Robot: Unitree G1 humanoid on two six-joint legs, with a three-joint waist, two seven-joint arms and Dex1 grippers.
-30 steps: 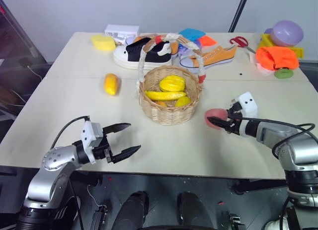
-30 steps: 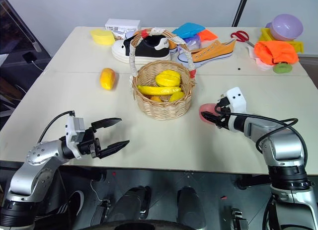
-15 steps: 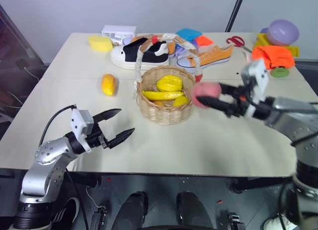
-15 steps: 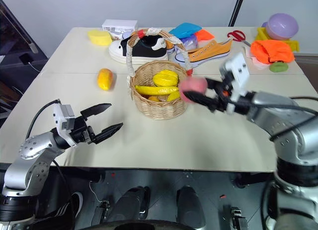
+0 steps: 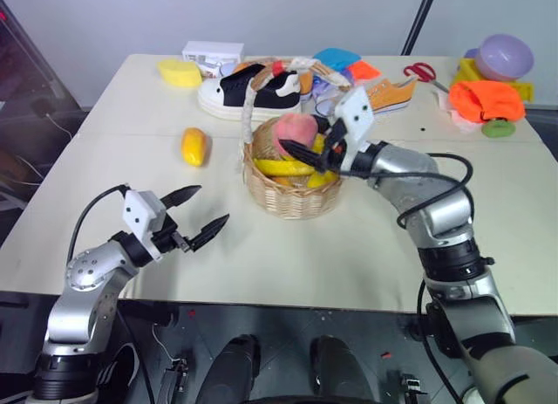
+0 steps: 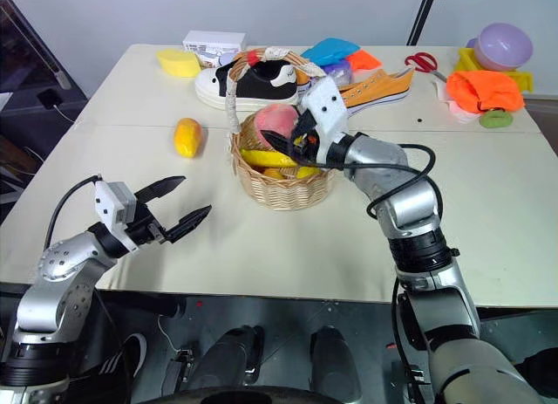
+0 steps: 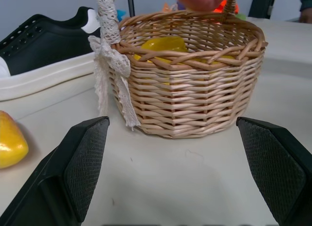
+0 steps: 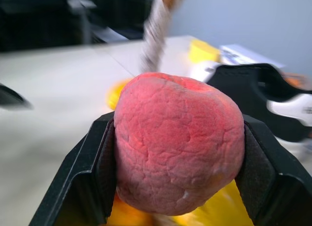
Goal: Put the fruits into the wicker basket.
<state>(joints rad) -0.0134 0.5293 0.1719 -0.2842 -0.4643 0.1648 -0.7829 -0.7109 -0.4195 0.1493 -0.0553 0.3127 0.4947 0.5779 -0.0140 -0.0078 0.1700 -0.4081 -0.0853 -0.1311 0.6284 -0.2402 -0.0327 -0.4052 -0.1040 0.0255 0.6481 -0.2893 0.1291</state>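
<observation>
Your right pincer (image 5: pixel 301 147), clamped on the pink-red toy peach (image 5: pixel 295 130), hovers mid-frame over the tan woven wicker basket (image 5: pixel 296 199); releasing near its arched handle (image 5: pixel 255 94) could bounce the peach onto the worktop (image 5: pixel 366 238).

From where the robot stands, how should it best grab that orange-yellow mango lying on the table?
Probably across its narrow middle. The mango lies flat on the table, long axis pointing away from the robot, with bare table on both sides. The open left pincer could come from the near side, one finger on each long flank. The wicker basket sits well clear.
</observation>
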